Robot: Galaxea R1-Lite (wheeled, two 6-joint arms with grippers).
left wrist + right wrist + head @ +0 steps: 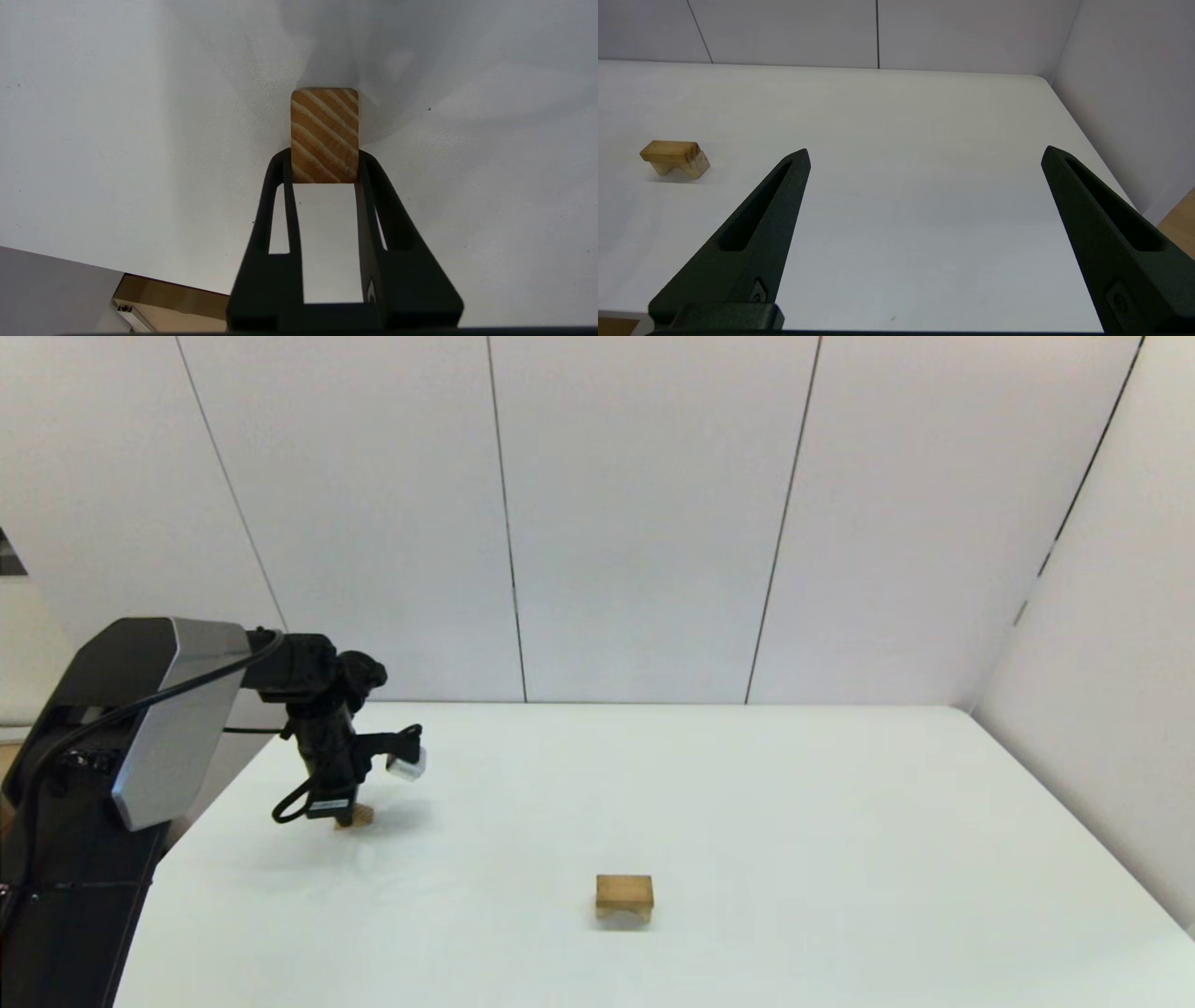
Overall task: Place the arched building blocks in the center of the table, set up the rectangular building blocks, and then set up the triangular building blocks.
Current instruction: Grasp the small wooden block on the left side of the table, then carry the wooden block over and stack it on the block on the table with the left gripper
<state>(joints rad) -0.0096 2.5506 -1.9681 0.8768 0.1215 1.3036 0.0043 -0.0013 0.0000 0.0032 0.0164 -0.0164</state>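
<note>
Left gripper (325, 161) closed on striped-grain light-wood block (325, 135) at white table's (794, 803) left side; lift straight, grip kept square. Arched block (625, 896) centred. Right gripper (924, 156) parked, wide open.

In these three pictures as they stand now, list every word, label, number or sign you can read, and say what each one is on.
No text can be read in any view.
A small white label on the left arm, just above the left tool: too small to read.
The block in the left tool: grain lines only, no print.
The arched block, the table and the right tool: no markings.
</note>
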